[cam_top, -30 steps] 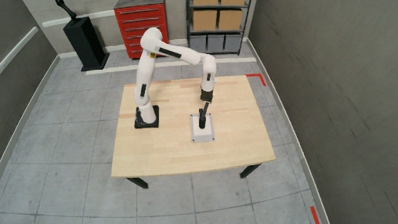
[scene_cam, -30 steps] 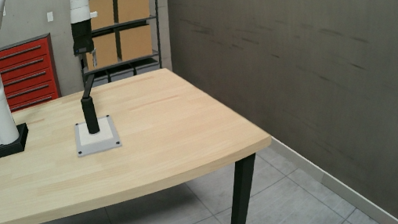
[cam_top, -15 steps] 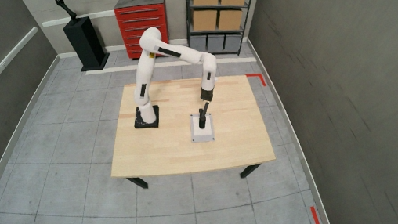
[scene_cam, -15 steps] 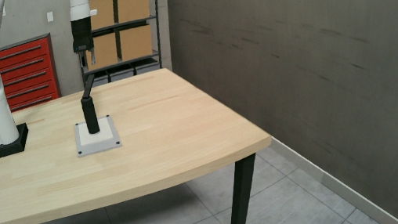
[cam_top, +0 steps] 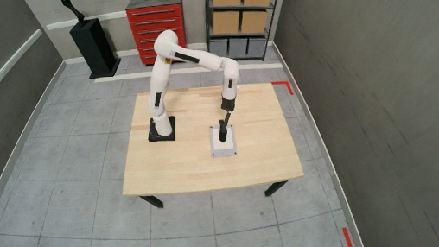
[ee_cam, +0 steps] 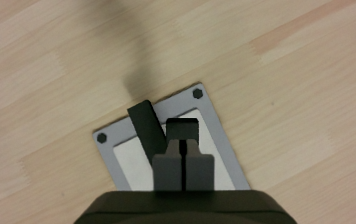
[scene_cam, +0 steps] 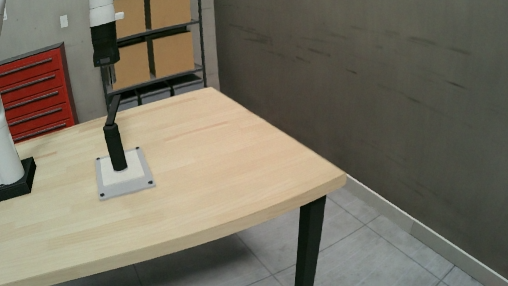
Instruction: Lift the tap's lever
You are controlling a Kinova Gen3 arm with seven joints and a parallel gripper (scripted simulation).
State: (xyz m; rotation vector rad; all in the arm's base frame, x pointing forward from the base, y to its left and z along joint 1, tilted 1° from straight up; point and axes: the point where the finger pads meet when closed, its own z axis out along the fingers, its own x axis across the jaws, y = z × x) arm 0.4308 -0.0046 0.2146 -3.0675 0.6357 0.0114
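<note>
The tap is a black upright post [cam_top: 223, 135] [scene_cam: 117, 155] on a grey and white base plate [cam_top: 229, 148] [scene_cam: 137, 180] [ee_cam: 206, 102] in the middle of the wooden table. Its black lever [cam_top: 225, 122] [scene_cam: 113, 109] [ee_cam: 146, 127] slants steeply upward from the post top. My gripper [cam_top: 227, 111] [scene_cam: 107, 75] [ee_cam: 182, 157] hangs just above the lever's upper end, pointing down. Its fingers are shut together with nothing between them. In the wrist view the lever lies just left of the closed fingers and is not held.
The arm's base [cam_top: 162, 133] [scene_cam: 12, 178] stands on the table [cam_top: 259, 115] [scene_cam: 225, 148] left of the tap. A red drawer cabinet [cam_top: 156, 20] and a shelf with boxes [cam_top: 242, 7] stand behind the table. A grey wall is to the right.
</note>
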